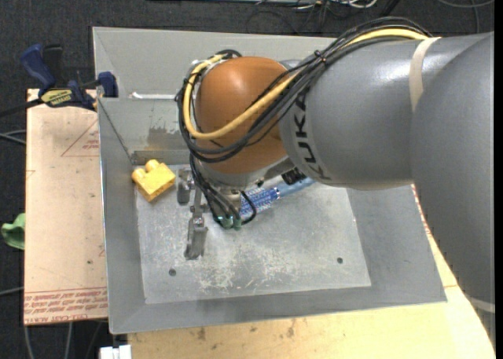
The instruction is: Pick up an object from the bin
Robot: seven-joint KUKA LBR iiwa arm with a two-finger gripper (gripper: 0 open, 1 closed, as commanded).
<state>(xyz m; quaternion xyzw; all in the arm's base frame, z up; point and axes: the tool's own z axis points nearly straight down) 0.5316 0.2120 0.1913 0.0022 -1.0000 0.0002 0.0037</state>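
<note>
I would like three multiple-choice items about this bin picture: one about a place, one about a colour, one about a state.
1. In the camera view, where does the yellow block lie from the gripper?
A) up and to the left
B) straight below
C) far to the right

2. What colour is the long thing half hidden under the arm?
A) red
B) blue
C) pink

3. How is the yellow block placed?
A) lifted in the air
B) resting on the bin floor
C) lying outside the bin

Key:
1 A, the block sits higher and nearer the left wall.
2 B, blue shows below the wrist.
3 B, it sits flat on the grey metal.
</note>
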